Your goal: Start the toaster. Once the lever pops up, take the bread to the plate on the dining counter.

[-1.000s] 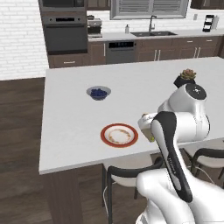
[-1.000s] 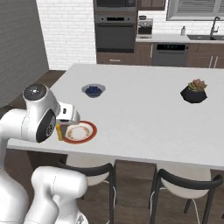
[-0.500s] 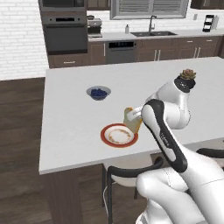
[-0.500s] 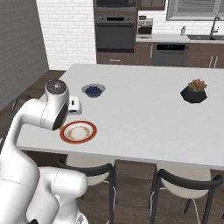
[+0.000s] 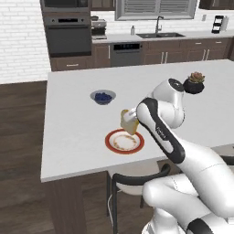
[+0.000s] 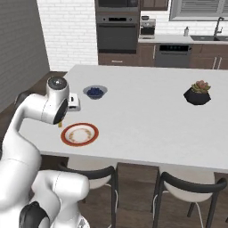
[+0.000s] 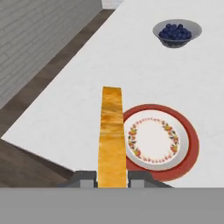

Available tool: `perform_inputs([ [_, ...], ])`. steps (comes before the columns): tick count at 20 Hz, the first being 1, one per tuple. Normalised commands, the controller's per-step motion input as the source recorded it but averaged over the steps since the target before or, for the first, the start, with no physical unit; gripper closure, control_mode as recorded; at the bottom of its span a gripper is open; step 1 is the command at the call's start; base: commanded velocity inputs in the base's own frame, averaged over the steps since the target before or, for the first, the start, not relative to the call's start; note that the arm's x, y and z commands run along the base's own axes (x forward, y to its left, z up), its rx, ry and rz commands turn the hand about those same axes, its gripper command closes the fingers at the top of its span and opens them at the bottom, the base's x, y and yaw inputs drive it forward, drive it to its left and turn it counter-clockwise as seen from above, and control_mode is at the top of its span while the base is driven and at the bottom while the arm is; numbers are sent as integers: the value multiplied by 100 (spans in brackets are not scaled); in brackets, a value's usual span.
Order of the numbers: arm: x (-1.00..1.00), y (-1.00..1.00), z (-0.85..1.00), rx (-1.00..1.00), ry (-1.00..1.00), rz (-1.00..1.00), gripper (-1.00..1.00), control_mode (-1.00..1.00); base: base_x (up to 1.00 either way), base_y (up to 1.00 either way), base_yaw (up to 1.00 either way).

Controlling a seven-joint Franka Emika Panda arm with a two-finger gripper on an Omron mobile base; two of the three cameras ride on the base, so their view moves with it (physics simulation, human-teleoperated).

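My gripper (image 7: 112,179) is shut on the bread (image 7: 112,131), a tan-golden slice held upright and seen edge-on between the dark fingertips (image 7: 84,178). The bread (image 5: 128,123) hangs just above the far left edge of the plate (image 5: 124,141), a round red-rimmed plate (image 7: 191,146) with a white centre. The plate (image 6: 80,134) lies near the front left of the white dining counter (image 5: 73,137). The gripper (image 5: 133,118) reaches in from the right. The toaster is out of view.
A small grey bowl of blue berries (image 5: 103,97) sits behind the plate. A potted succulent (image 5: 195,83) stands at the counter's right. Dark-framed stools (image 6: 187,191) are tucked under the near edge. Dark wood floor lies to the left of the counter.
The arm has swung out over the counter, carrying the bread leftward from beside the plate's right to above its far left edge. The grip stays the same.
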Motion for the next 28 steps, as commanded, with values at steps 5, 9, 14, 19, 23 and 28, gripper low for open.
perform_inputs([
  [5, 32, 3, -12, 5, 0, 0, 100, -100, 0, 0, 0],
  [9, 36, 0, -2, 7, 1, 0, 100, -100, 0, 0, 0],
  [14, 19, 0, -33, 2, 15, 0, 100, -100, 0, 0, 0],
  [19, 17, 0, -65, 0, 18, 0, 100, -100, 0, 0, 0],
  [23, 13, 0, -50, 0, 9, 0, 100, -100, 0, 0, 0],
  [28, 5, 0, -31, 1, 0, 0, 100, -100, 0, 0, 0],
])
